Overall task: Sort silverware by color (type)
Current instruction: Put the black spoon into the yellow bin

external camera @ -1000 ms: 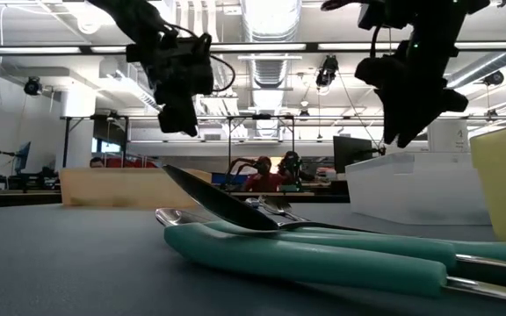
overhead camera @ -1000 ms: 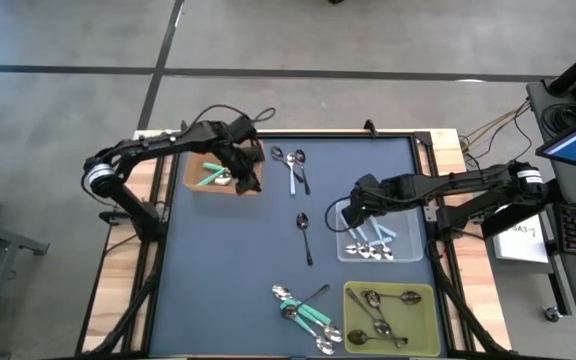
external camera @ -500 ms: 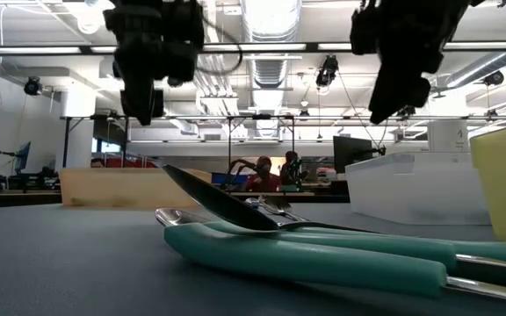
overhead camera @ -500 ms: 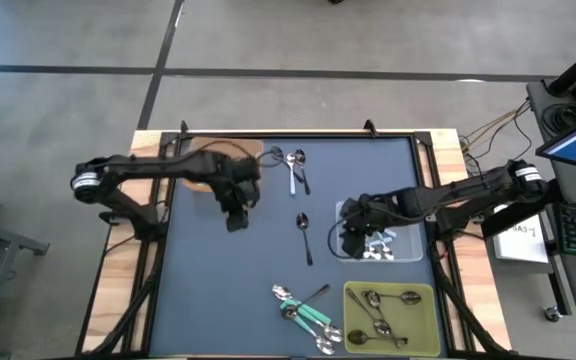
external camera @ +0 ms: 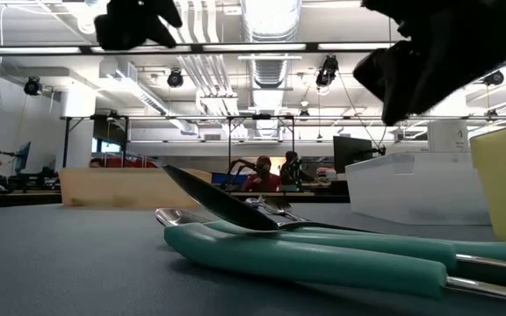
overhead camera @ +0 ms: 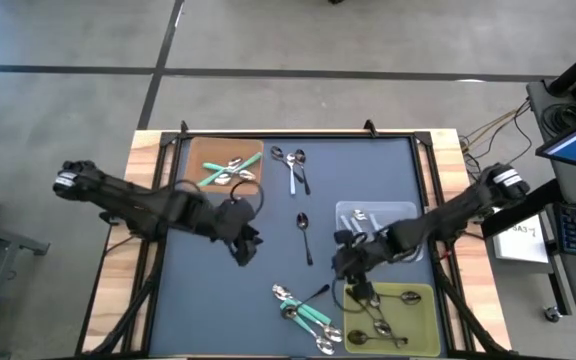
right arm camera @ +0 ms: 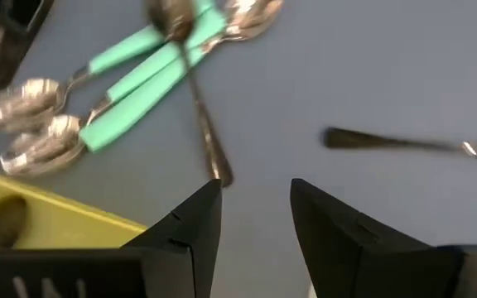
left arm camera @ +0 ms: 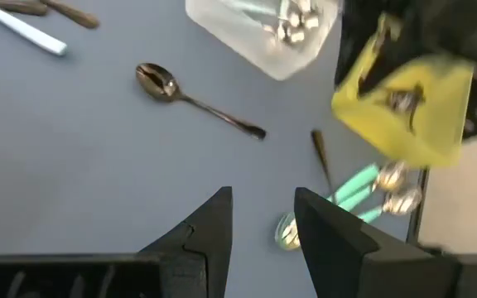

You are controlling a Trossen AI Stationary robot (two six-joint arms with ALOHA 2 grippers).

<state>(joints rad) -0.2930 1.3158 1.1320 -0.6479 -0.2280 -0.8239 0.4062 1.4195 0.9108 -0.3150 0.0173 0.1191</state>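
The spoons are small, with shiny metal bowls and thin handles in teal-green, light blue or dark metal, and they lie in several groups on the dark table (overhead camera: 228,300). A loose heap of teal-handled spoons (overhead camera: 306,312) crossed by one dark spoon sits toward 6 o'clock; a single dark spoon (overhead camera: 305,236) lies alone near the centre; a light blue spoon (overhead camera: 292,176) and two dark ones lie together toward 12 o'clock. Three trays hold the rest: a brown tray (overhead camera: 196,160) at about 10 o'clock with teal spoons, a clear tray (overhead camera: 400,212) at 3 o'clock with light blue ones (partly hidden by the arm), and a yellow tray (overhead camera: 424,322) at about 5 o'clock with dark metal ones. The left gripper (overhead camera: 245,246) hangs over bare table left of centre, its fingers (left arm camera: 199,236) a narrow gap apart and holding nothing. The right gripper (overhead camera: 345,266) is at the near edge of the clear tray, just above the yellow one, also narrowly parted and empty, with the heap's dark handle in front of it. Half a second ago the left gripper was lower down, near the brown tray; it has come toward 6 o'clock. The right one has likewise left the clear tray's middle and moved toward the heap.
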